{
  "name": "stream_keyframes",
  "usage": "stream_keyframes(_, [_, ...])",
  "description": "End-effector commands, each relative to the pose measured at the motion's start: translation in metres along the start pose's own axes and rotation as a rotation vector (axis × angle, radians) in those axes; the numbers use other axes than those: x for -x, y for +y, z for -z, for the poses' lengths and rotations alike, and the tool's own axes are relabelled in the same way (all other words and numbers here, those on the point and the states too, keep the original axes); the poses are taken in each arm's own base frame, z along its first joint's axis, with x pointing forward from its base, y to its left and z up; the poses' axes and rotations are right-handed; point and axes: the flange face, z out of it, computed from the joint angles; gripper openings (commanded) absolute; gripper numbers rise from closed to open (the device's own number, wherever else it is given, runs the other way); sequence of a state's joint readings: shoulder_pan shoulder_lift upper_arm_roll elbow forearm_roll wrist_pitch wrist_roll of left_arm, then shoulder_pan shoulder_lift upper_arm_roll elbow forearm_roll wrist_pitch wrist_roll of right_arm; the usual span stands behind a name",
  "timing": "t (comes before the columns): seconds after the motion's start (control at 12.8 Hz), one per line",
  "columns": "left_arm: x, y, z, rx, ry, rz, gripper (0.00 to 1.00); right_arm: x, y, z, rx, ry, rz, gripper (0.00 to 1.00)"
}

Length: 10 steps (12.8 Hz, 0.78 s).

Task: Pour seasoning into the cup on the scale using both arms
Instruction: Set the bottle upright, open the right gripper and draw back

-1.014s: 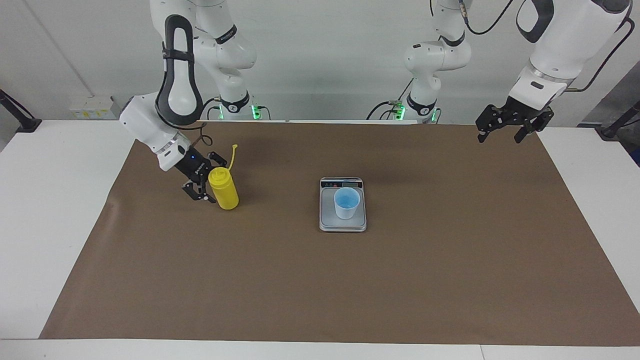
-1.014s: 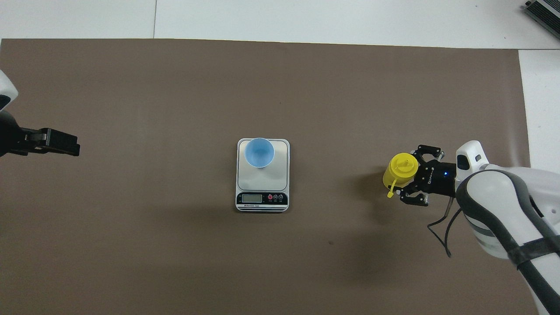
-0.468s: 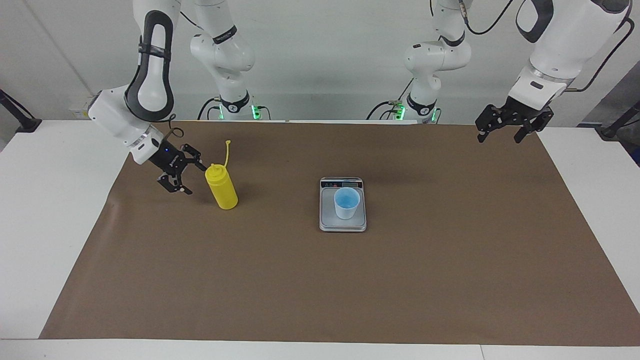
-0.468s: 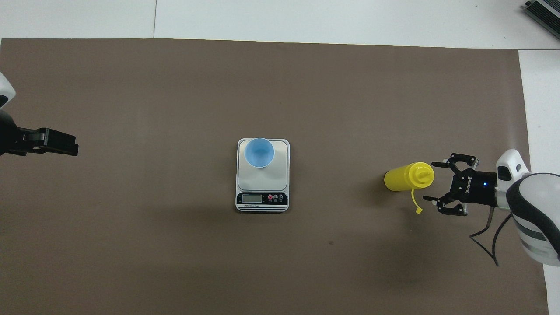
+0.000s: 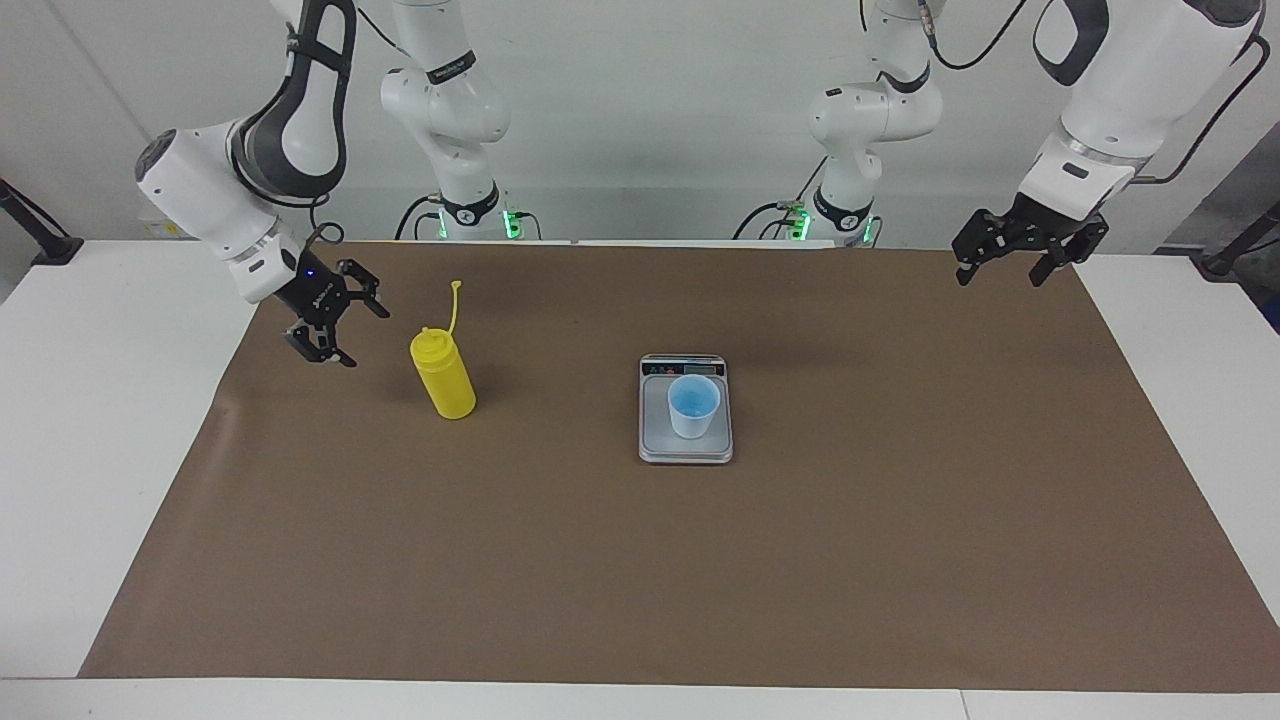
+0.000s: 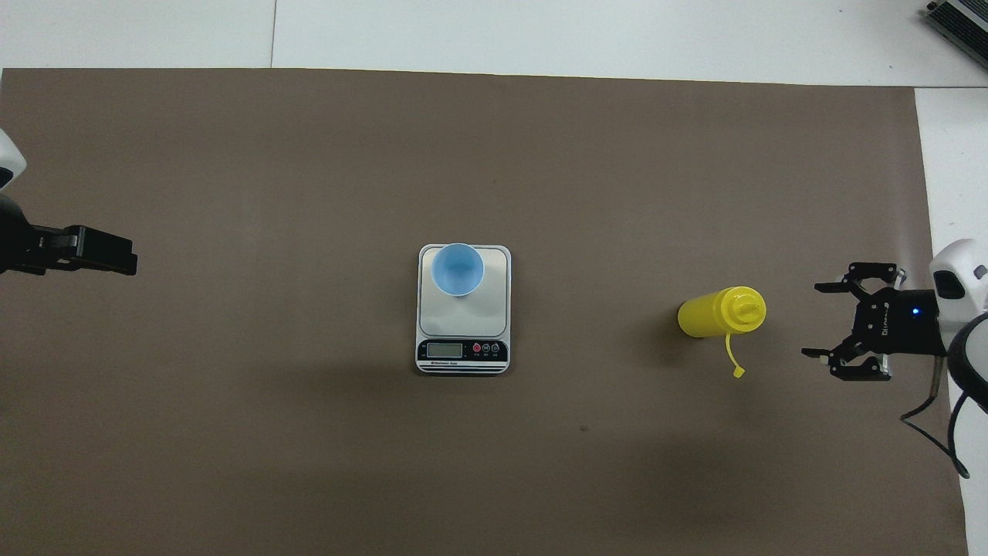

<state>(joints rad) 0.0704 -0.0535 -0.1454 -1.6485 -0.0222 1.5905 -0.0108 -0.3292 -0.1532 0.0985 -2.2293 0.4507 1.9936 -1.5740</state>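
Note:
The yellow seasoning bottle (image 5: 445,380) stands upright on the brown mat, its cap strap hanging loose, toward the right arm's end of the table; it also shows in the overhead view (image 6: 714,313). My right gripper (image 5: 367,338) is open and empty, raised beside the bottle and apart from it, and shows in the overhead view (image 6: 812,320) too. The light-blue cup (image 5: 693,405) (image 6: 458,269) stands on the scale (image 5: 655,440) (image 6: 463,316) at mid-table. The scale's display end is nearer to the robots. My left gripper (image 5: 998,280) (image 6: 127,262) waits open above the mat's edge at the left arm's end.
A brown mat (image 5: 700,580) covers most of the white table (image 5: 90,450). The two arm bases stand at the robots' edge of the table.
My right gripper has pulled away from the bottle toward the right arm's end and risen. The bottle, which leaned between its fingers, now stands free. The left arm has not moved.

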Motion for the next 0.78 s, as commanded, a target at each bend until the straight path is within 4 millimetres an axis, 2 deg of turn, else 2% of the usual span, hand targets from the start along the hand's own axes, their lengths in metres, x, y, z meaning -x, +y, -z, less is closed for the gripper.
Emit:
stream_keyframes(0.0, [0.005, -0.003, 0.004, -0.001, -0.005, -0.002, 1.00, -0.052, -0.034, 0.031, 0.020, -0.165, -0.169, 1.00])
stream_keyframes(0.16, [0.005, -0.003, 0.004, -0.001, -0.005, 0.000, 1.00, -0.092, -0.051, 0.051, 0.046, -0.267, -0.311, 1.00])
stream_keyframes(0.47, [0.005, -0.003, 0.004, 0.000, -0.005, 0.000, 1.00, -0.150, -0.070, 0.095, 0.123, -0.344, -0.666, 1.00])
stream_keyframes(0.7, [0.005, -0.003, 0.004, -0.001, -0.005, 0.000, 1.00, -0.176, -0.055, 0.120, 0.213, -0.365, -0.832, 1.00])
